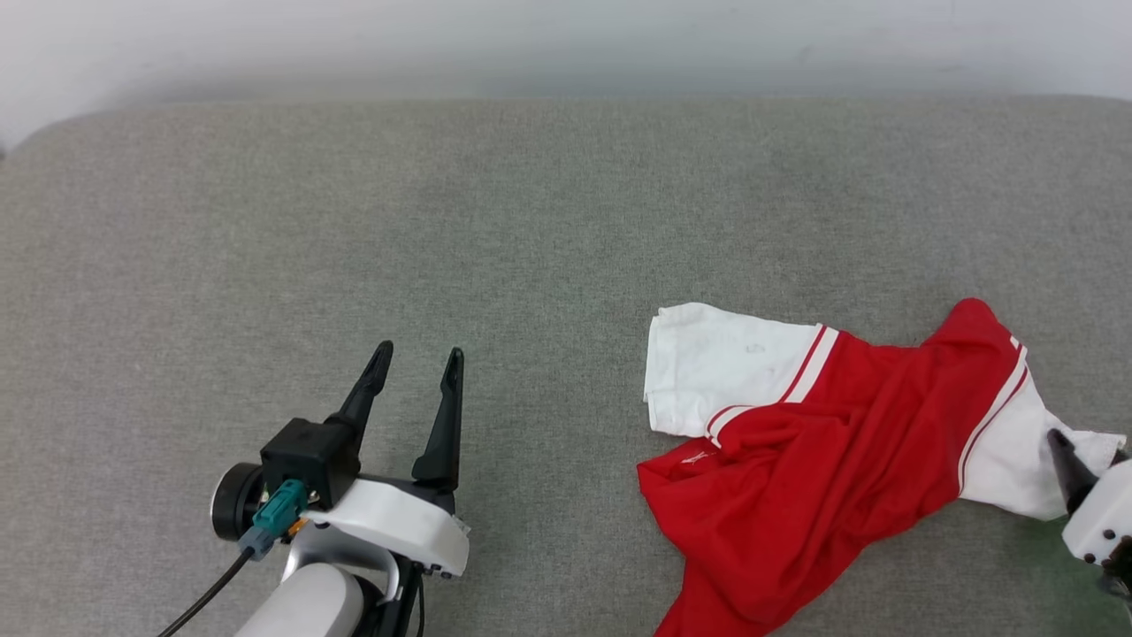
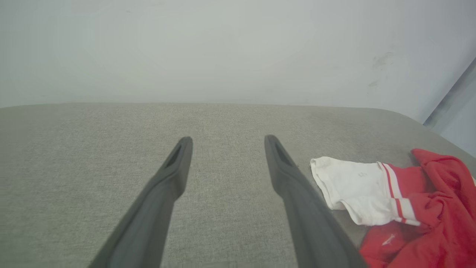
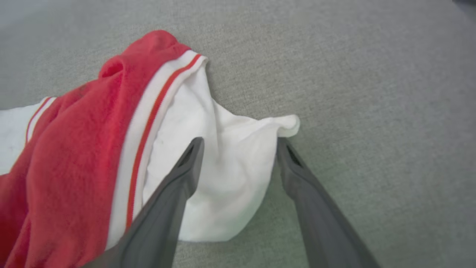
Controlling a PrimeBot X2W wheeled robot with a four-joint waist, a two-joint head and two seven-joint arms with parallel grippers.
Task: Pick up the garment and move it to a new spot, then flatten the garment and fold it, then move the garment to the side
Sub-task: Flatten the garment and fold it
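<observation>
the crumpled, thin bright red t-shirt (image 1: 822,442) lies right of centre on the grey fabric-covered worktop (image 1: 531,221). the right end effector (image 3: 238,143) is spread, straddling its white sleeve (image 3: 230,178). the left end effector (image 1: 419,352) hovers spread and empty. this looks like the pickup step; next, pinch the sleeve and lift.

No legible text, brand, number or sign. Faint grey mark (image 1: 754,348) on flat-lying white sleeve (image 1: 707,372) of shirt (image 1: 831,460), too small and blurred to read; same in left wrist view. Tiny white mark (image 1: 699,457) on red fabric just below that sleeve, shape unclear, unreadable.
</observation>
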